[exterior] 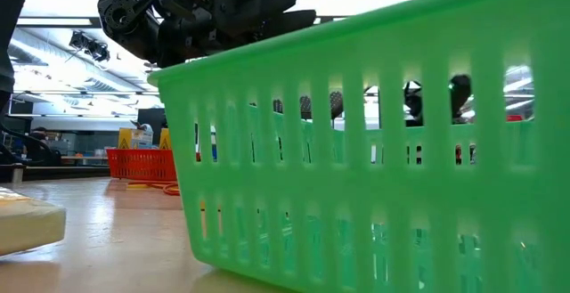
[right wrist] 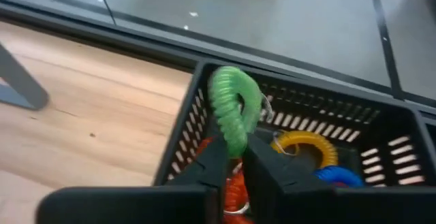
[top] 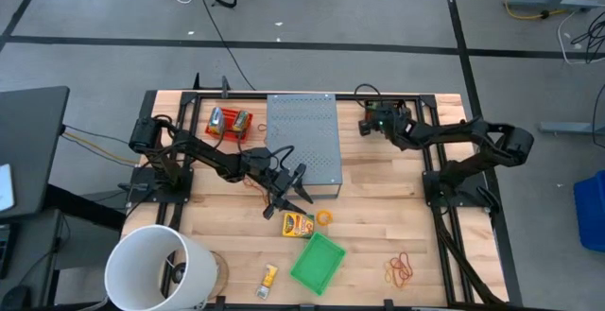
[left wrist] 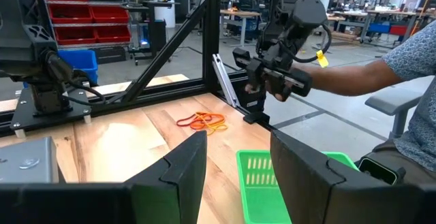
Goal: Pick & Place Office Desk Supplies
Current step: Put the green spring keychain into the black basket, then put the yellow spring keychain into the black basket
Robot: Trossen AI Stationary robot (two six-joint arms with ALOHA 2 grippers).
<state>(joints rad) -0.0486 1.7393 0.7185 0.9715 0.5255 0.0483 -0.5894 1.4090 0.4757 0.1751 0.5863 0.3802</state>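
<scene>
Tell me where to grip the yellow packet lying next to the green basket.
Probably from straight above, pinching the yellow packet across its narrower width. It lies flat on the table, so only its long edges offer a hold. The left gripper, fingers open, hovers right beside it.

The high camera looks straight down on the whole worktop (top: 378,207). The low one sits at worktop height, pressed close to the green basket (exterior: 374,142), which the left wrist camera also sees.
</scene>
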